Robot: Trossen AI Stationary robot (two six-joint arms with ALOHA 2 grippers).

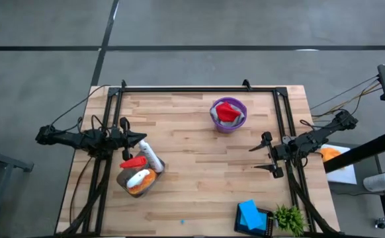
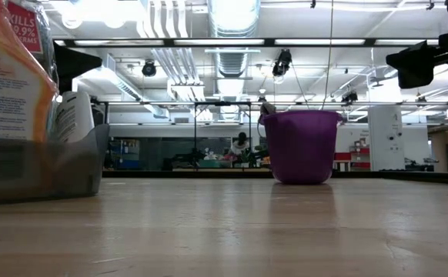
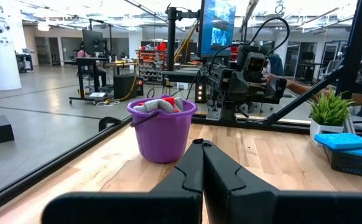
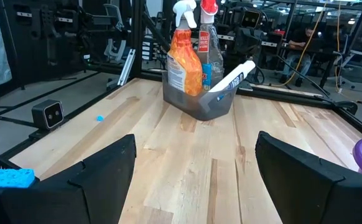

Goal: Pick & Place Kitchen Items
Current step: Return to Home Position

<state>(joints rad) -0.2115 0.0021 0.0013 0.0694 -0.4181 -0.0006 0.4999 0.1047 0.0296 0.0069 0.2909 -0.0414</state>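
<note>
A purple bucket (image 1: 228,116) stands at the table's far middle with red and grey cloths (image 3: 161,104) inside. A grey bin (image 1: 139,180) at the near left holds an orange spray bottle (image 4: 184,57), a clear spray bottle (image 4: 209,53) and a small white bottle (image 4: 234,76) leaning on the rim. Blue sponges (image 1: 250,213) lie in a black basket (image 1: 266,225) at the near right. My left gripper (image 1: 141,138) is shut at the left side, just beyond the bin. My right gripper (image 1: 262,157) is open at the right side, holding nothing.
A small green plant (image 1: 290,219) stands at the near right corner beside the basket. A tiny blue speck (image 1: 183,222) lies near the front edge. A black frame rail (image 1: 199,88) runs along the table's far edge. Bare wood lies between the bin and the bucket.
</note>
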